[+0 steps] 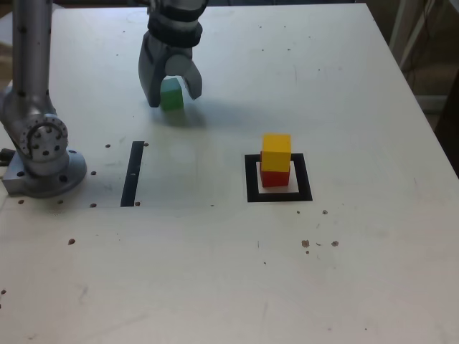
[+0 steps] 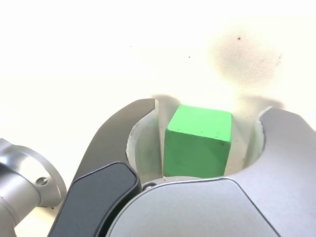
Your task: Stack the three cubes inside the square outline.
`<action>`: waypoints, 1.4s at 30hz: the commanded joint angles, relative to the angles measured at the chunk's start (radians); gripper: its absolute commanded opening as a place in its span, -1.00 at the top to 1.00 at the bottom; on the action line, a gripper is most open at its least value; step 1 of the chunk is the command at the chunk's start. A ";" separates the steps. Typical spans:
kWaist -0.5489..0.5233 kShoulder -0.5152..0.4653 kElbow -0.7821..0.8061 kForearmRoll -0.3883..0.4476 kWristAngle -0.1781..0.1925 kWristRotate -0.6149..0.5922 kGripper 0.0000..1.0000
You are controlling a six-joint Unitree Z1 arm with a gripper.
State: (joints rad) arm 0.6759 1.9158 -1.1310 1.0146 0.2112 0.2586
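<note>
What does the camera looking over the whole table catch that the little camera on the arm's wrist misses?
Only the exterior view shows the yellow cube stacked on the red cube inside the square outline, plus the thin black bar.

Only the wrist view shows the gaps between the jaws and the cube's sides.

Both show the green cube between the gripper jaws.

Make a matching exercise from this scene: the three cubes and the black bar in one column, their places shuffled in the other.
1. green cube
2. yellow cube
3. red cube
4. black bar

A. bottom of the stack, inside the square outline
B. between the jaws of the gripper
C. flat on the table, beside the arm's base
D. on top of another cube

Pairs: 1-B, 2-D, 3-A, 4-C
</note>
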 commanded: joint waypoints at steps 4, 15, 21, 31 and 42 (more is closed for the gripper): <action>0.001 0.003 -0.001 -0.009 0.008 -0.002 -0.01; -0.001 -0.004 -0.013 -0.008 -0.004 -0.004 0.20; -0.021 -0.011 -0.033 0.015 -0.004 -0.005 0.23; -0.219 -0.003 -0.263 0.319 0.010 -0.049 0.23; -0.501 -0.004 -0.498 0.508 -0.078 -0.142 0.23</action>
State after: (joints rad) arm 0.1889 1.9130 -1.6100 1.5041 0.1354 0.1238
